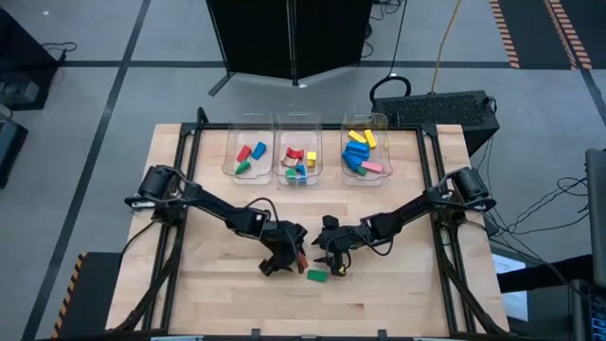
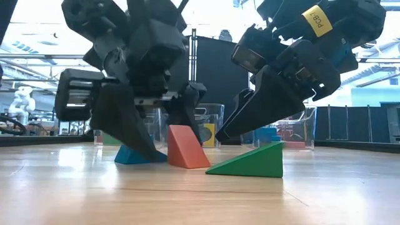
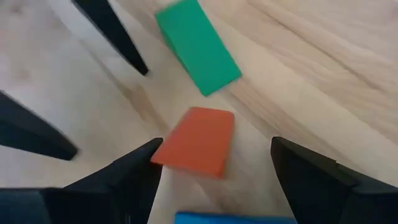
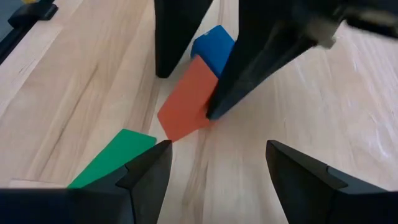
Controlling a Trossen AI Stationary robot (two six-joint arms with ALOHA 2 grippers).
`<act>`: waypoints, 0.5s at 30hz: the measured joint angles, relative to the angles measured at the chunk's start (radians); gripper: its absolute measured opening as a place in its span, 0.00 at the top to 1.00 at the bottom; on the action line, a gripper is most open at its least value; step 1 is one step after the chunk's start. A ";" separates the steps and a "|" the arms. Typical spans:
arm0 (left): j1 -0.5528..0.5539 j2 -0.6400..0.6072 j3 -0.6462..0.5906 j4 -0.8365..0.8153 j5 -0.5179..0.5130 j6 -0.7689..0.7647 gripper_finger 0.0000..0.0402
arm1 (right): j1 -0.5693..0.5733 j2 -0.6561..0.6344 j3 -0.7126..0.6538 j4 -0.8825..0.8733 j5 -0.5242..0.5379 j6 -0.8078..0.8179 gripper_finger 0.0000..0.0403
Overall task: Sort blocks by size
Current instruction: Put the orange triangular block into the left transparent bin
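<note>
Yellow sticker [image 2: 315, 18] on the arm's wrist housing in the low view, dark print "PCB-7"

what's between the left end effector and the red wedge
Nothing visible. The left end effector is open with the red wedge between its fingers; green wedge and blue block lie beside it.

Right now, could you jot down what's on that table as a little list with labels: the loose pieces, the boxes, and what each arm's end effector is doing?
Loose pieces: red wedge, green wedge, blue block, close together on the wooden table
Boxes: three clear bins at the far edge, each holding coloured blocks
Left end effector: open, fingers straddling the red wedge
Right end effector: open, low beside the green wedge, holding nothing
</note>
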State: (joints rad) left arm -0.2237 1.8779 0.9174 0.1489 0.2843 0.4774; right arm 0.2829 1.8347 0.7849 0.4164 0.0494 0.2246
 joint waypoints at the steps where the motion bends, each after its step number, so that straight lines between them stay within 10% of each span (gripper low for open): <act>1: 0.000 0.012 0.000 0.003 0.012 0.000 0.26 | 0.000 0.000 0.000 0.000 0.000 -0.001 0.38; 15: 0.004 0.075 0.091 -0.023 0.030 -0.020 0.42 | 0.000 0.000 0.000 -0.001 0.000 -0.001 0.38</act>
State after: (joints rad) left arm -0.2192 1.9525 1.0087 0.1259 0.3141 0.4576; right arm 0.2829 1.8347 0.7853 0.4149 0.0498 0.2234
